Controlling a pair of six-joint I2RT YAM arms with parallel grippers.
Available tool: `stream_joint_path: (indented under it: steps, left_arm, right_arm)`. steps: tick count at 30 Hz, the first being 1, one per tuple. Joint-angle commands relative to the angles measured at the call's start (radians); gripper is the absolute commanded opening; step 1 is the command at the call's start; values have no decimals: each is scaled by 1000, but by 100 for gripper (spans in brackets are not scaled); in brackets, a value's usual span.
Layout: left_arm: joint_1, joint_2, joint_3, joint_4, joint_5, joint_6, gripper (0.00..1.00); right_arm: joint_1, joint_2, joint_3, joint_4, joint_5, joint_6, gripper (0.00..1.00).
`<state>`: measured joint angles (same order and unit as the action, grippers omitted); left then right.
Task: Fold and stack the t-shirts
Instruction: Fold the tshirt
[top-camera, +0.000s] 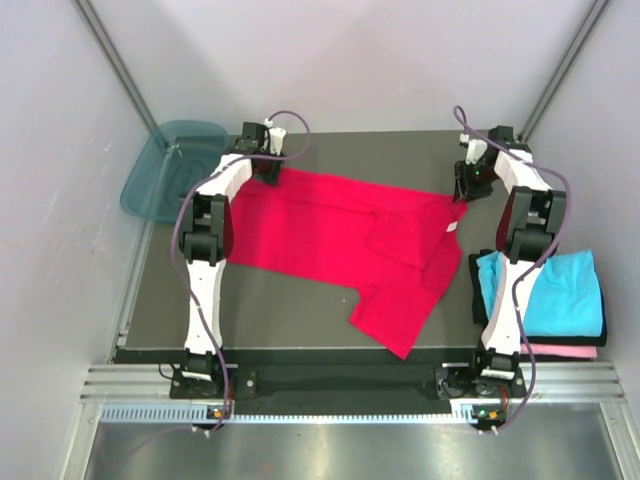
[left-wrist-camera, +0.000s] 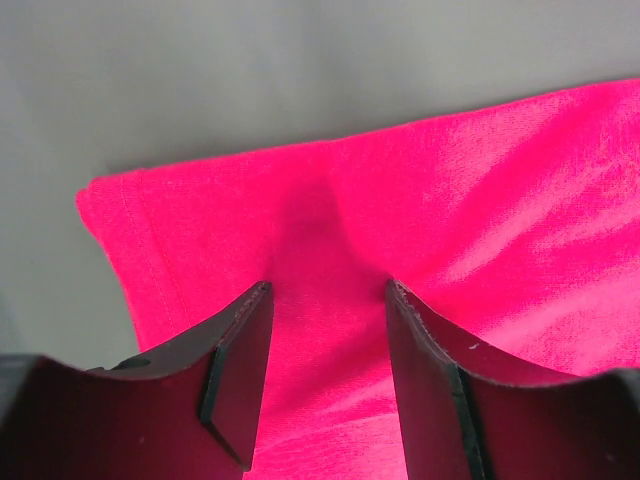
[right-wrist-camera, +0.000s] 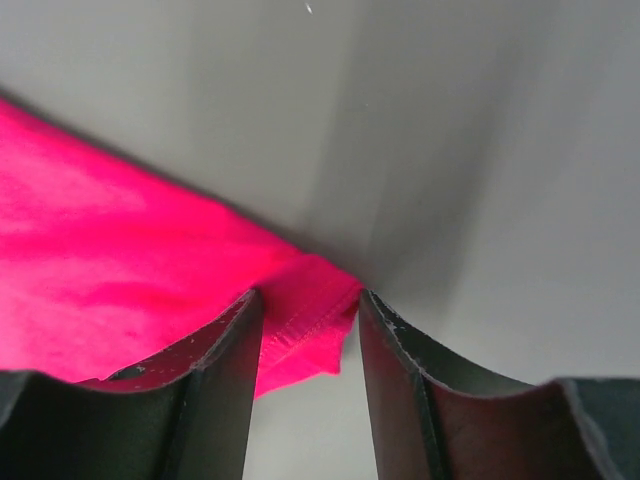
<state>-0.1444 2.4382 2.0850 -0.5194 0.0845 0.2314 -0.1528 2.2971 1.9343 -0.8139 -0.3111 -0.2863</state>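
Lying flat on the dark table (top-camera: 290, 300), the red t-shirt (top-camera: 320, 225) is running its long axis left to right, with one doubled part jutting toward the near right. It is showing bright crimson, creased, with a small white tag (top-camera: 452, 228) near its far right corner. The left gripper (left-wrist-camera: 328, 290) is over the cloth near the far left corner and the right gripper (right-wrist-camera: 308, 300) is straddling the far right corner, both with jaws narrowly parted. A folded cyan t-shirt (top-camera: 560, 295) is resting on a black one, with a pink one lower in the stack, at the right.
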Motion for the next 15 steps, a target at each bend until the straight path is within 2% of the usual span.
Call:
stream_joint_path:
  steps: [1,4,5,8,15]
  left_arm:
    - [-1,19,24,16,-22,13,54]
    - [-3,18,18,18,-29,16,54]
    - [-3,18,17,16,-31,16,54]
    - [-1,24,17,28,-49,20,53]
    - [2,90,93,65,-101,16,52]
  right_arm:
    - [-7,27,45,10,6,1,44]
    - [-5,45,48,-10,-25,-5,33]
    - [-7,48,48,-10,-26,-5,20]
    - [-7,61,64,8,-3,1,0]
    - [5,215,305,84,102,-1,0]
